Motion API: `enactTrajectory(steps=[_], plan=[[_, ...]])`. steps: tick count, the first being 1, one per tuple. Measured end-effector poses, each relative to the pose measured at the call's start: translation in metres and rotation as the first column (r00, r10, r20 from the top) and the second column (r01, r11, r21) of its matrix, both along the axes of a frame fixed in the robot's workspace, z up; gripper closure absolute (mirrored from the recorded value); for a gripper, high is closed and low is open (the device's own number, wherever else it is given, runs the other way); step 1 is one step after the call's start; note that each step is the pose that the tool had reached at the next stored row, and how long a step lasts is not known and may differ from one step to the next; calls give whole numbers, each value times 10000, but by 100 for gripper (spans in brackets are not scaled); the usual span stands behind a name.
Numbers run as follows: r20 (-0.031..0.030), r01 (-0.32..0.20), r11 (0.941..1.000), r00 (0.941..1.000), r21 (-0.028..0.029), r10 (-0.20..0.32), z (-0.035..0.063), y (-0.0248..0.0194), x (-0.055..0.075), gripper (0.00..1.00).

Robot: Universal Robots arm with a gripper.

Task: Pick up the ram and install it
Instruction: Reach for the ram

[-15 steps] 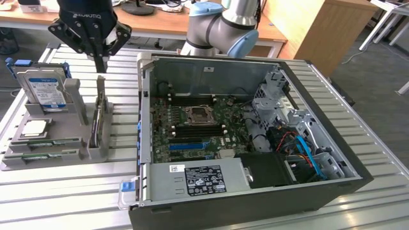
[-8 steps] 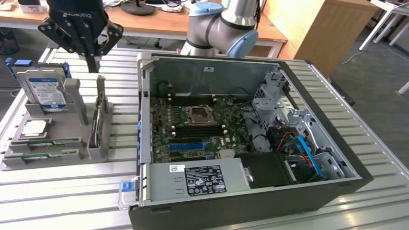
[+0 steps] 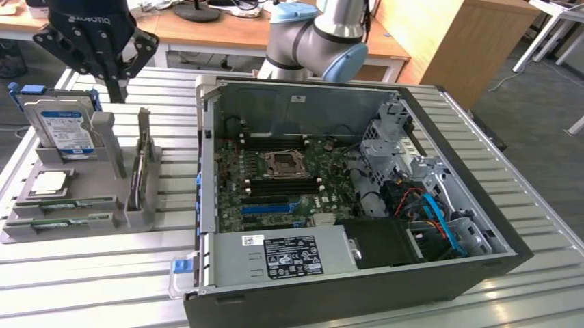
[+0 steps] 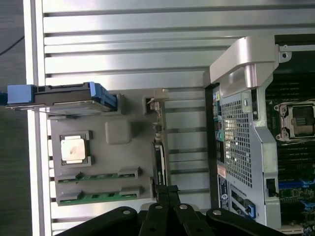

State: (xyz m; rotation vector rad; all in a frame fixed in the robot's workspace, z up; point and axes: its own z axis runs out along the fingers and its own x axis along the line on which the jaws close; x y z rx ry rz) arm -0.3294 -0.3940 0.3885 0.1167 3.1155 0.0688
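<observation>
1. Gripper point(image 3: 116, 94) point(image 4: 167, 192): fingers fully closed, tips pressed together, nothing held. In the exterior view it hangs above the far end of the grey parts holder point(image 3: 98, 225) point(image 4: 118, 132), clear of every part.

2. Ram point(image 3: 78, 202) point(image 4: 98, 175): a green stick standing on its long edge in a slot of the holder, at the end away from the gripper. A 2nd ram stick point(image 3: 68, 221) point(image 4: 98, 196) stands parallel just beside it in the next slot. Neither is touched.

3. Other holder contents: a processor point(image 3: 50, 181) point(image 4: 75, 149) sits next to the ram. A hard drive point(image 3: 59, 130) point(image 4: 64, 96) with blue rails stands on edge. A dark upright card point(image 3: 141, 160) point(image 4: 158, 157) stands along the side facing the computer case point(image 3: 474, 205) point(image 4: 241, 123).

4. Computer case: lying open on the slatted metal table point(image 3: 91, 287) point(image 4: 123, 49), at the exterior view's right of the holder. The motherboard point(image 3: 273, 184) is exposed, showing an empty processor socket point(image 3: 283, 162) point(image 4: 298, 120) and a blue slot point(image 3: 269, 205). The arm point(image 3: 315, 41) rises behind the case.
</observation>
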Motion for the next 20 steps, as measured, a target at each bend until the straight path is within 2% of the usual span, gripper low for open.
enactTrajectory(steps=[20], plan=[[-9,1,10000,10000,0,-1,-18,22,-527,89]])
